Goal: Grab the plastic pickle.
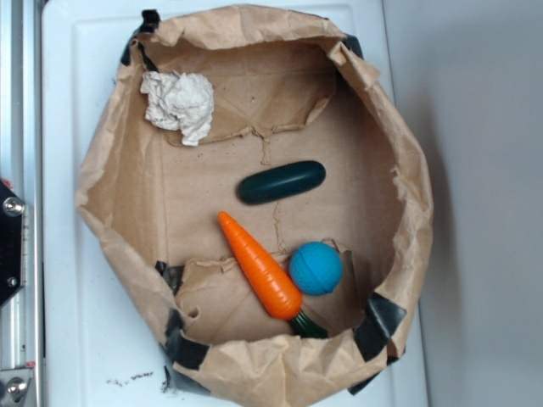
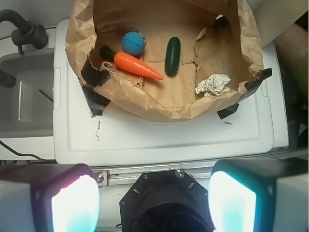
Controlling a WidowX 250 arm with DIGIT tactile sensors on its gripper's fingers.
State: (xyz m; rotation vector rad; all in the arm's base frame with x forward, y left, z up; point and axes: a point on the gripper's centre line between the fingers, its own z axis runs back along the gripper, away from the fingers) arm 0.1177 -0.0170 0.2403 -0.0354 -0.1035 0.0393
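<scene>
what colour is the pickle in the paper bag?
Dark green, smooth and plain. The plastic pickle shows best in the exterior view.

orange carrot [image 1: 261, 267], blue ball [image 1: 316, 268], crumpled paper [image 1: 179, 104]

We count one plastic pickle [image 1: 281, 182], one carrot [image 1: 260, 265], one blue ball [image 1: 316, 268], one crumpled paper wad [image 1: 179, 104], and one paper bag [image 1: 110, 170].

Carrot stem [image 1: 309, 325] partly behind bag rim [image 1: 280, 356]
</scene>
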